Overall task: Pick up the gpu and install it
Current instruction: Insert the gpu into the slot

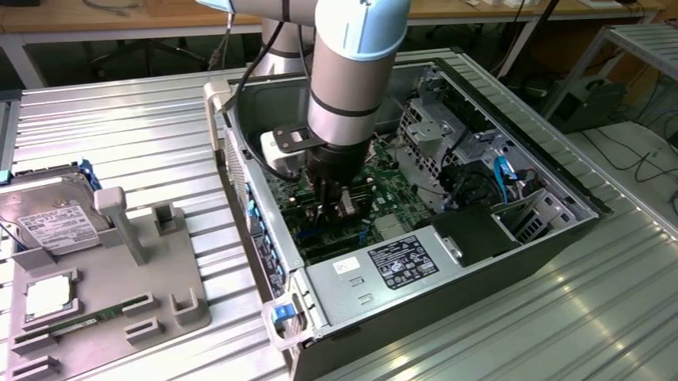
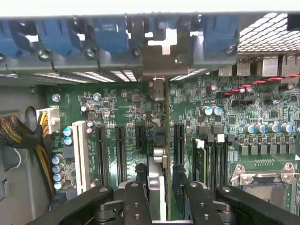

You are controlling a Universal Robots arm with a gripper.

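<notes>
My gripper (image 1: 333,205) is down inside the open computer case (image 1: 551,171), over the green motherboard (image 1: 398,186). In the wrist view the gripper (image 2: 160,182) is shut on the gpu (image 2: 159,161), a thin card seen edge-on between the two black fingers (image 2: 137,197). The card stands upright over the motherboard (image 2: 117,108), between the long black expansion slots (image 2: 119,150). Its silver bracket (image 2: 164,51) reaches the case's rear wall, beside the blue slot clips (image 2: 61,35). I cannot tell whether the card's lower edge sits in a slot.
A power supply (image 1: 392,266) fills the case's near end, with drive cages (image 1: 434,135) at the far side. On the exterior view's left a grey holder (image 1: 127,286) carries a hard drive (image 1: 48,218) and a green memory stick (image 1: 79,324). Ribbed metal tabletop (image 1: 127,135) surrounds the case.
</notes>
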